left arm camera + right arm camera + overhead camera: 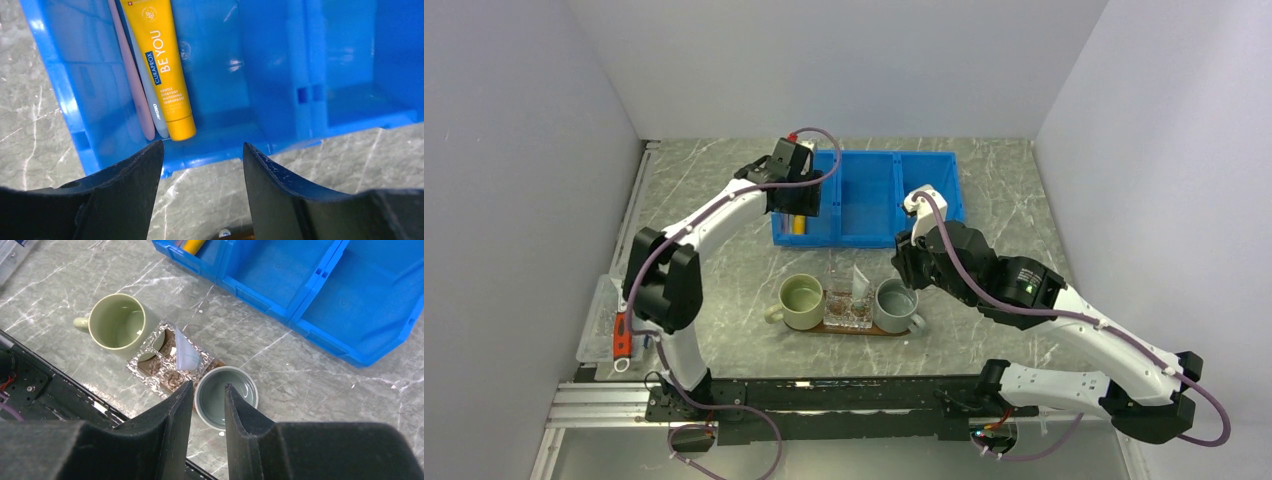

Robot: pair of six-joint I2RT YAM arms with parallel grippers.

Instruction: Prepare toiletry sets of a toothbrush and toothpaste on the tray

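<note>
We see the yellow toothpaste tube lying in the left compartment of the blue bin. It touches the pale grey toothbrush, and the pink toothbrush lies just beyond that. The left gripper hangs over the bin's near wall, jaws well apart and empty. The white tube stands tilted in the clear holder on the brown tray, between a green mug and a grey mug. The right gripper hovers over the grey mug, jaws narrow, holding nothing.

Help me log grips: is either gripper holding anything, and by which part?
Nothing is held. The left gripper stands open and empty near the yellow toothpaste tube, the right gripper empty near the grey mug.
</note>
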